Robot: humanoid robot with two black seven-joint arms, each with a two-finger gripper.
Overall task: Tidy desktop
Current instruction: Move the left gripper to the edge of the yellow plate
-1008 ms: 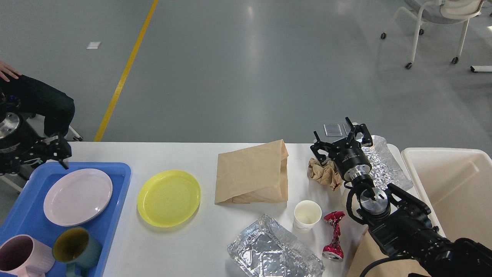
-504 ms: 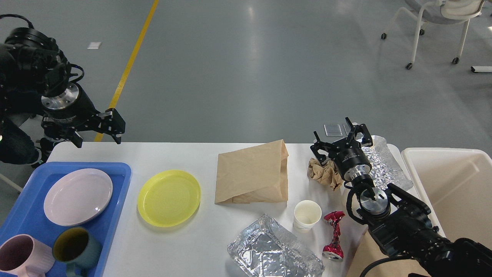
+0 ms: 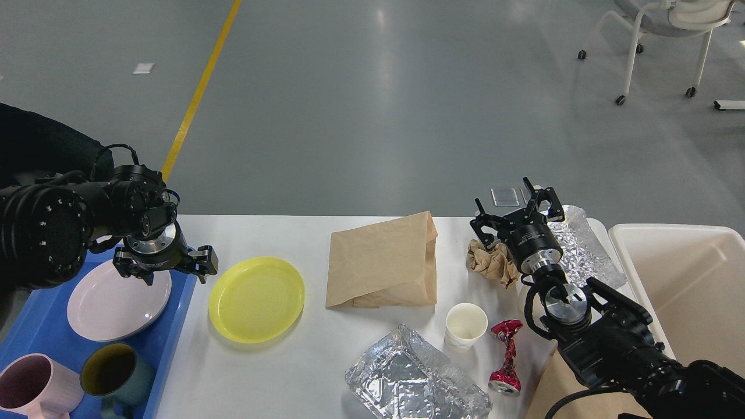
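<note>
Head view shows the desktop [image 3: 361, 233] filling the lower frame. Left gripper [image 3: 166, 269], fingers spread and empty, hangs over the blue tray's [image 3: 35, 331] right edge, beside the yellow plate [image 3: 256, 299]. Right gripper [image 3: 512, 215] (also spread, empty) hovers above crumpled brown paper [image 3: 489, 262].

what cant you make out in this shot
Head view only:
- Pink mug and blue tray: cut off by the bottom-left edge.
- Crumpled brown paper: partly behind the right gripper.
- Foil tray at the far right: partly behind the right arm.
</note>
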